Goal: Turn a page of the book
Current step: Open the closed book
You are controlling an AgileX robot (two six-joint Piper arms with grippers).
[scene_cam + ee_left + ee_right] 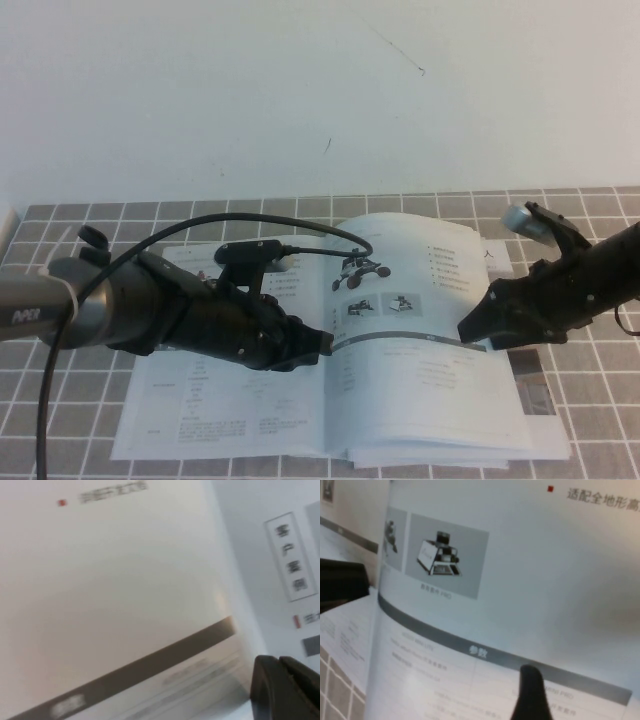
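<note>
The book (240, 420) lies open on the tiled table. The page (420, 280) with the black-red wheeled robot above two small photos is bowed up from the right-hand stack. My right gripper (468, 330) is at this page's right edge. In the right wrist view one finger (530, 695) lies on the page's printed face (545, 580); the other finger is hidden behind the leaf. My left gripper (322, 345) is shut and empty, low over the book by the spine. Its closed fingers (280, 690) show in the left wrist view.
The grey tiled table surface (60, 440) surrounds the book, with a white wall (300, 90) behind. A black cable (60, 330) loops over the left arm. Another printed sheet (540, 390) sticks out under the book's right side.
</note>
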